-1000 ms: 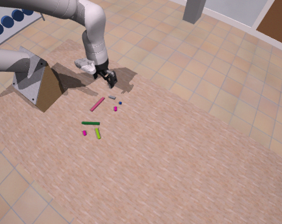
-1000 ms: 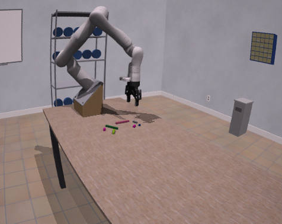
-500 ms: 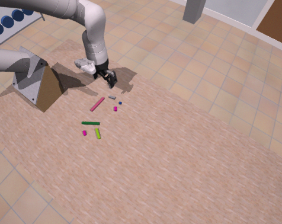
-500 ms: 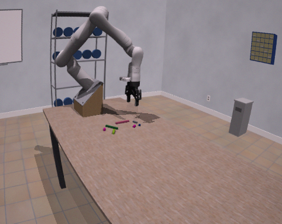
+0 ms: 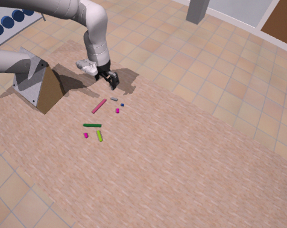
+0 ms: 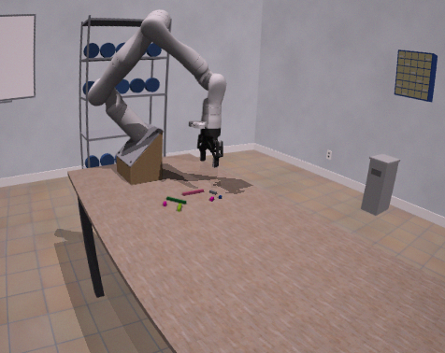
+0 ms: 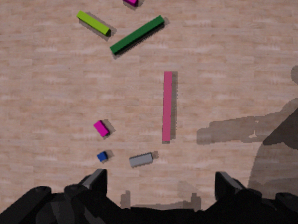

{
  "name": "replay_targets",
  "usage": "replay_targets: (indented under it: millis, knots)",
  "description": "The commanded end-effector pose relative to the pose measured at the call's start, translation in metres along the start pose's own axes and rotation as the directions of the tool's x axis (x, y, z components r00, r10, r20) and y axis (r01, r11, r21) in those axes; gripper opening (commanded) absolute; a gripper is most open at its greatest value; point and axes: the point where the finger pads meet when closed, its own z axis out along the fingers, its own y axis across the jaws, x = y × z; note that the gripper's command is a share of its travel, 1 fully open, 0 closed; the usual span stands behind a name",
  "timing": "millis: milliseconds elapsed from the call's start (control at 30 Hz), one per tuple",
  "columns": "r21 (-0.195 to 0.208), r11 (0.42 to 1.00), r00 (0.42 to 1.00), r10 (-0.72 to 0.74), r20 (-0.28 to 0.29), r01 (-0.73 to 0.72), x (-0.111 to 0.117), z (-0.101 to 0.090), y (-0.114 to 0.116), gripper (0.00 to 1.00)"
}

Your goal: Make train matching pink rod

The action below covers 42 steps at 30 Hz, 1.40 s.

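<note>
Wooden table (image 6: 277,261) below; gripper (image 5: 111,81) hangs above the grey rod (image 5: 114,99), fingers fully apart (holding nothing).

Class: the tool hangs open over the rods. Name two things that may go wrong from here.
1. The grey rod, blue rod and a magenta rod lie close together; the open tool may knock a neighbour.
2. Two magenta rods exist; using both breaks the different-colours rule.
</note>
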Motion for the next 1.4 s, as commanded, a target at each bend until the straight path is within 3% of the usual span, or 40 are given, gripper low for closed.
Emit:
replay_targets:
  millis: [0, 1167, 1267, 1367]
  knots:
    - [0.006, 1.000, 1.000, -0.015, 0.010, 0.015, -0.003, 0.000, -0.003, 1.00]
    - [0.006, 1.000, 1.000, -0.015, 0.010, 0.014, -0.003, 0.000, -0.003, 1.00]
    - [0.006, 1.000, 1.000, 0.021, 0.012, -0.021, 0.002, 0.001, -0.007, 1.00]
    - [-0.001, 0.988, 0.988, 0.151, 0.011, -0.151, 0.019, 0.008, -0.020, 1.00]
